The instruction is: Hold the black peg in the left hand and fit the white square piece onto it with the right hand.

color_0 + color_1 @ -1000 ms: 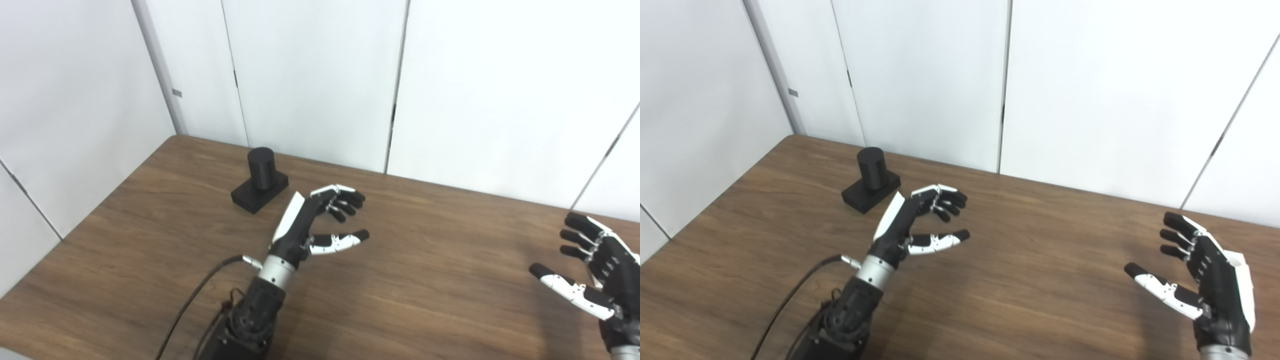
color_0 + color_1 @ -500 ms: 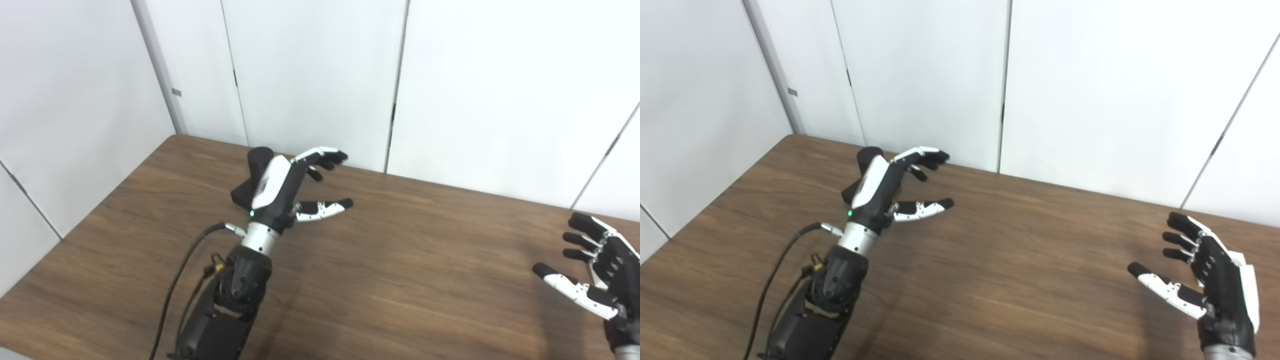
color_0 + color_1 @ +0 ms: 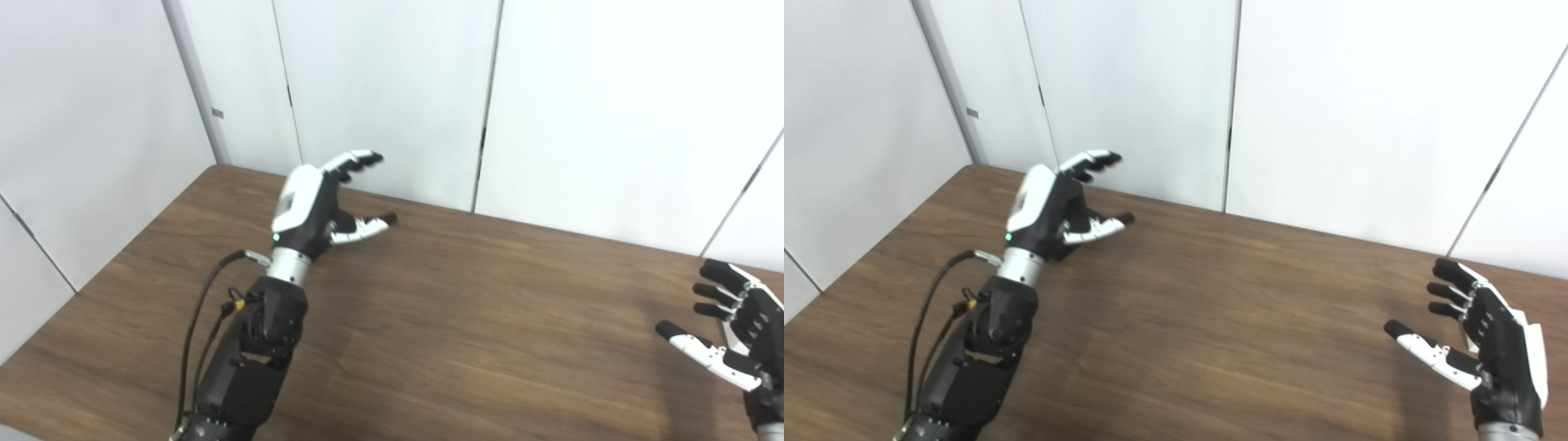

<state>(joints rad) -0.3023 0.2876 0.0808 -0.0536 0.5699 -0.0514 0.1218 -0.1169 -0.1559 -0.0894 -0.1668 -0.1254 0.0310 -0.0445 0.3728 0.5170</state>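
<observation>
My left hand [image 3: 321, 205] is raised at the table's far left, open, with fingers spread and the thumb pointing right. It stands in front of the spot where the black peg stood, and the peg is hidden behind it in both eye views. I cannot tell whether the hand touches the peg. My right hand [image 3: 1482, 349] hovers low at the table's right edge, open, palm turned left, holding nothing. A small white patch [image 3: 727, 335] shows behind its fingers; I cannot tell whether that is the white square piece.
The brown wooden table [image 3: 490, 306] runs back to white wall panels [image 3: 392, 92] close behind the left hand. A black cable [image 3: 196, 324] loops along the left forearm.
My left hand has risen and moved back and left from mid-table to the black peg, which it now covers. The right hand has barely moved.
</observation>
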